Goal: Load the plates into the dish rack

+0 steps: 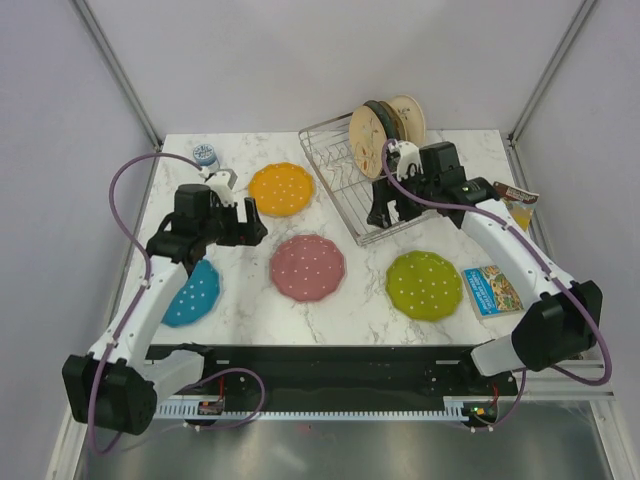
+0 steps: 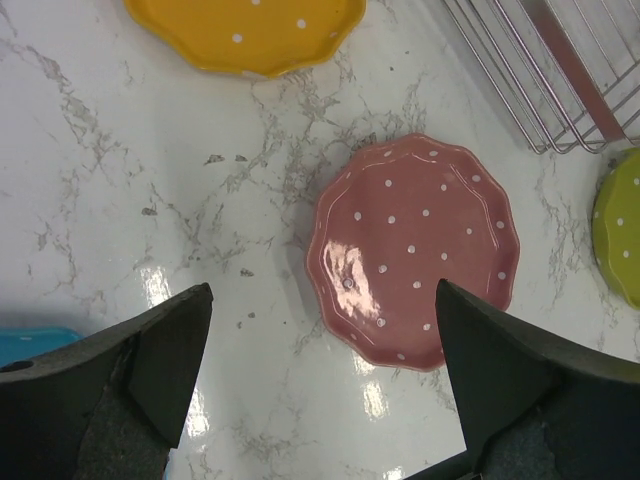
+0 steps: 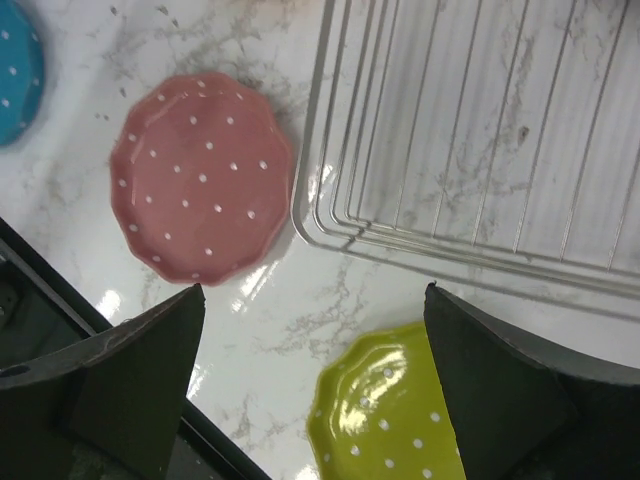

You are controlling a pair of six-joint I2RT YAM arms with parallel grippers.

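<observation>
Four dotted scalloped plates lie flat on the marble table: orange (image 1: 281, 188), pink (image 1: 307, 267), blue (image 1: 192, 292), partly under the left arm, and lime green (image 1: 424, 285). The silver wire dish rack (image 1: 345, 175) stands at the back. My left gripper (image 1: 255, 222) is open and empty above the table between the orange and pink plates; the pink plate (image 2: 415, 250) shows just ahead of its fingers. My right gripper (image 1: 385, 213) is open and empty over the rack's near edge (image 3: 470, 150); the pink plate (image 3: 200, 175) and green plate (image 3: 395, 420) show below it.
Beige, dark green and cream plates (image 1: 385, 125) stand upright in the rack's far end. A small blue-lidded jar (image 1: 205, 155) sits back left. A book (image 1: 492, 290) lies right of the green plate, another (image 1: 517, 195) at the right edge.
</observation>
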